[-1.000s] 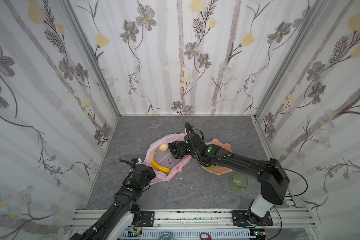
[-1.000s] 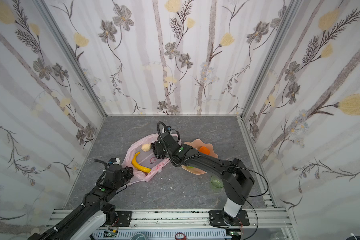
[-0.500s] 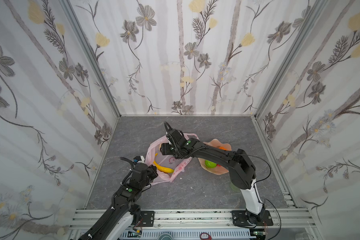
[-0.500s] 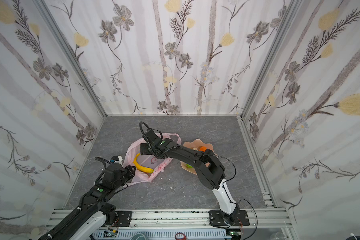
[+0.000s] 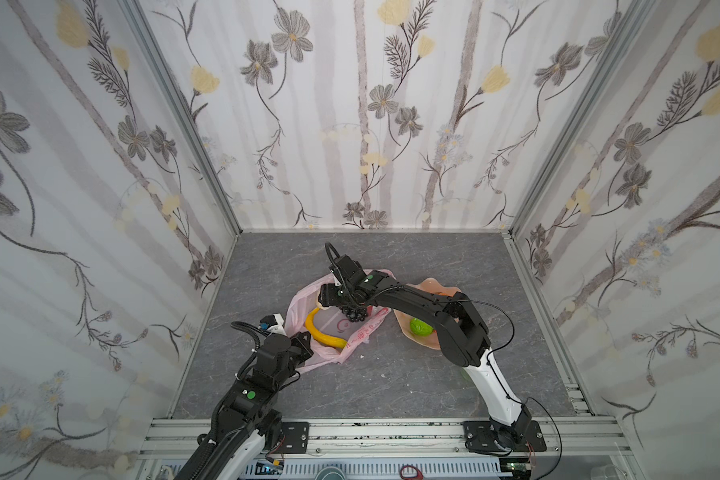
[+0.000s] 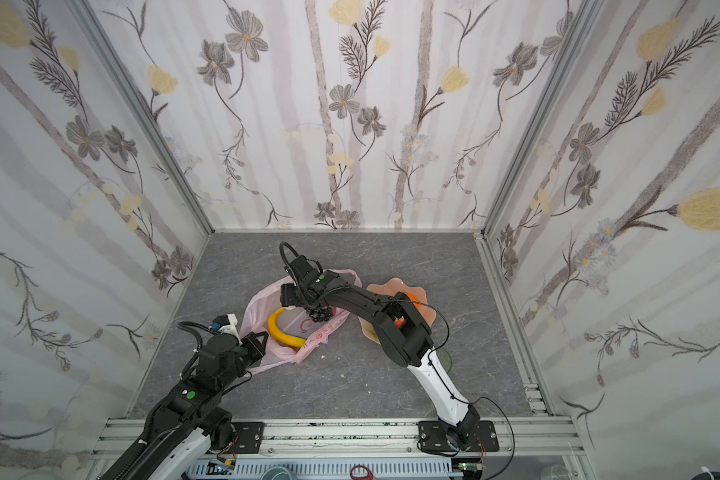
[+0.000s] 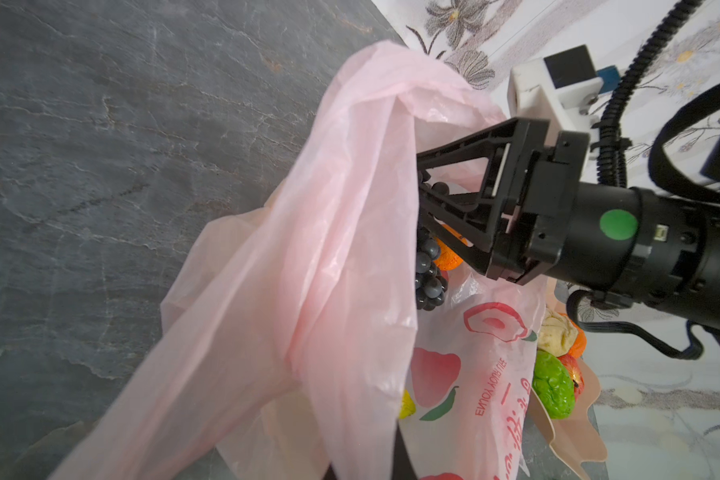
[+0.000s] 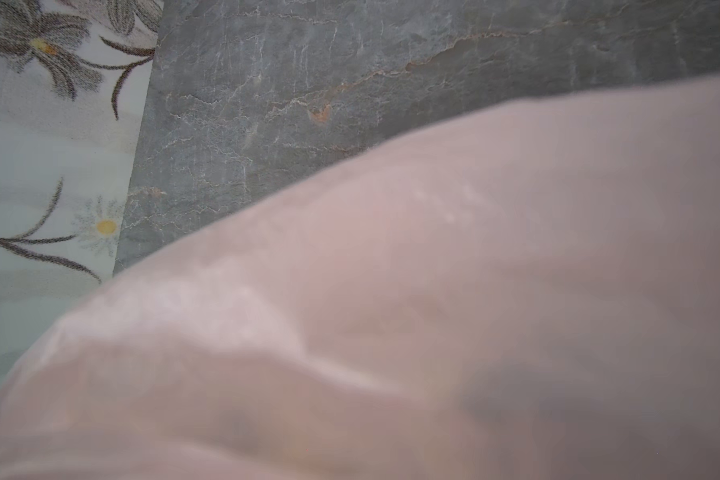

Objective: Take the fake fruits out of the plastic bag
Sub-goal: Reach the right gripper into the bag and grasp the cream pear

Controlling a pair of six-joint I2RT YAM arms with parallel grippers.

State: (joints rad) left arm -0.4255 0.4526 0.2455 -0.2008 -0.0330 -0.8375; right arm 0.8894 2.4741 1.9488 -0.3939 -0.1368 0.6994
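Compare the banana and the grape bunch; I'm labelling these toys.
The banana is yellow, the grape bunch nearly black. The banana is one smooth curve, the grape bunch a cluster of small balls. The banana lies in the plastic bag, the grape bunch hangs in the right gripper. Both are fake fruits.

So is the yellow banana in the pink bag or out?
In. The curved yellow plastic banana lies inside the translucent pink plastic bag, ringed by its film in both top views.

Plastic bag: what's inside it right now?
Seen: a banana and a beige piece inside the plastic bag. The right gripper holds grapes at its mouth. The left gripper pinches the rim. Pink folds and the right arm cover the rest.
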